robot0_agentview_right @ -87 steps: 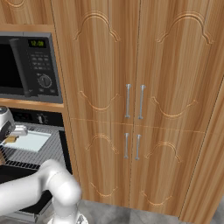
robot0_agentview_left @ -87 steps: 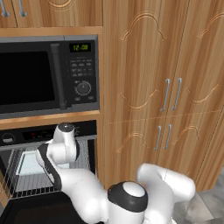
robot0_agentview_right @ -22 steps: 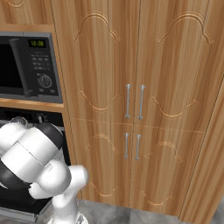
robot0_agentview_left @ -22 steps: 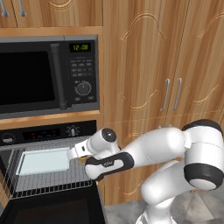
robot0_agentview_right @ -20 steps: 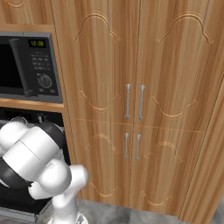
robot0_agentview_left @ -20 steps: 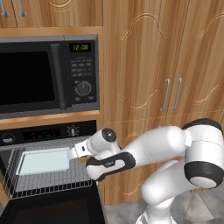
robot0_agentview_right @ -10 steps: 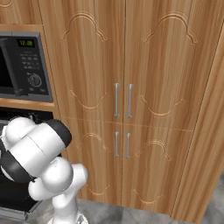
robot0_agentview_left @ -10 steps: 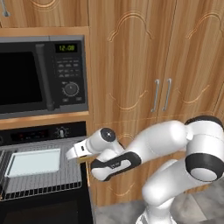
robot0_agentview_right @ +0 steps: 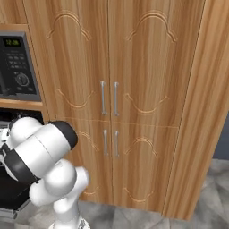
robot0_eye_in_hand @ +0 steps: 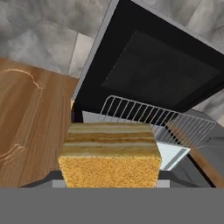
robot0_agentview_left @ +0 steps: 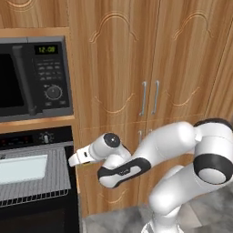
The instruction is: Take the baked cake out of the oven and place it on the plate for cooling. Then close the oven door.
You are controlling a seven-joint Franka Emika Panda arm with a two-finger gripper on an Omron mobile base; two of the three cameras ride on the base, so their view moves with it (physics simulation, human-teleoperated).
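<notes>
Clearly, the gripper (robot0_eye_in_hand: 109, 181) is holding the layered cake (robot0_eye_in_hand: 109, 155) between its jaws, which are standing fairly wide around the block. Beyond the cake, the oven door (robot0_eye_in_hand: 153, 70) is hanging open, and the wire rack (robot0_agentview_left: 34, 175) is carrying a pale tray (robot0_agentview_left: 22, 168) inside the oven (robot0_agentview_left: 36, 182), left of the arm and below the microwave (robot0_agentview_left: 34, 77).

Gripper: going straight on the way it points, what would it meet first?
Probably the wire rack, just past the cake the gripper holds; the open oven door lies beyond. Depth is hard to judge.
</notes>
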